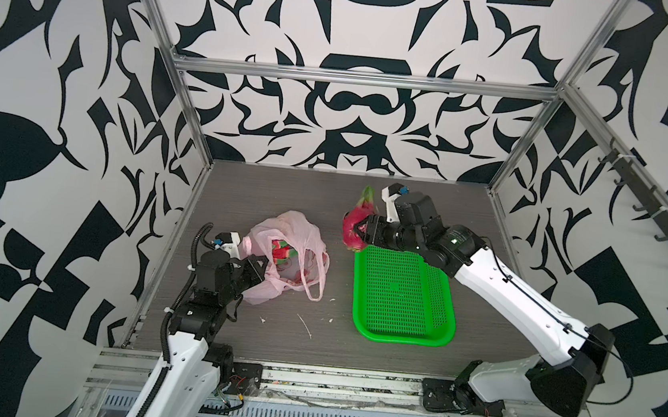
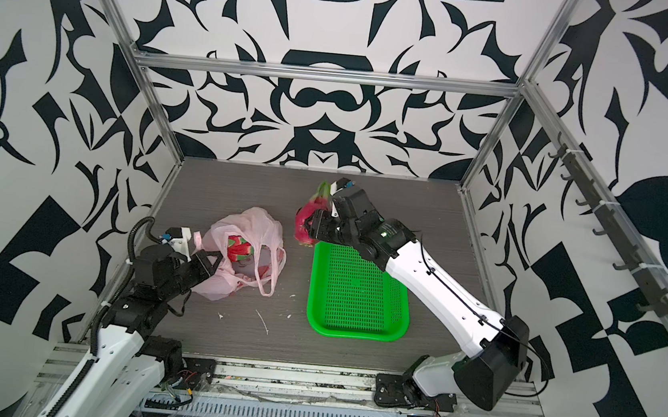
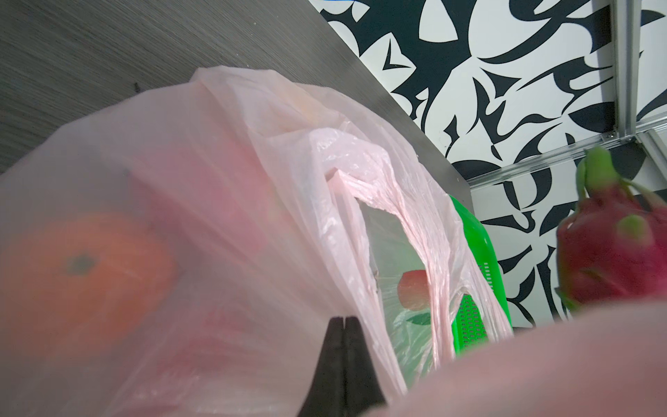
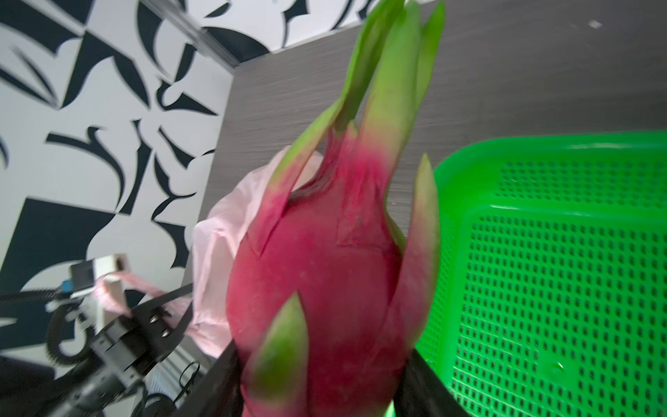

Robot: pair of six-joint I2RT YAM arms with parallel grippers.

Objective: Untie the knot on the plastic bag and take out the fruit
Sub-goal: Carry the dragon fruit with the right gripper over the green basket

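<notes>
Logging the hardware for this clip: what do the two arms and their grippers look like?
Both arms have white links and black joints, with black fingers. The left arm carries a ribbed black cable conduit; the right arm has a thin black cable along its white link and a small green light.

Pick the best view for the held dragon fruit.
Right wrist: the dragon fruit fills the frame, scales visible, clamped in the right pincer. Both top views show it small, partly behind the pincer. Left wrist catches it blurred and cut off.

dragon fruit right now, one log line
right pincer: shut on dragon fruit, beside basket | left pincer: shut on plastic bag
</notes>
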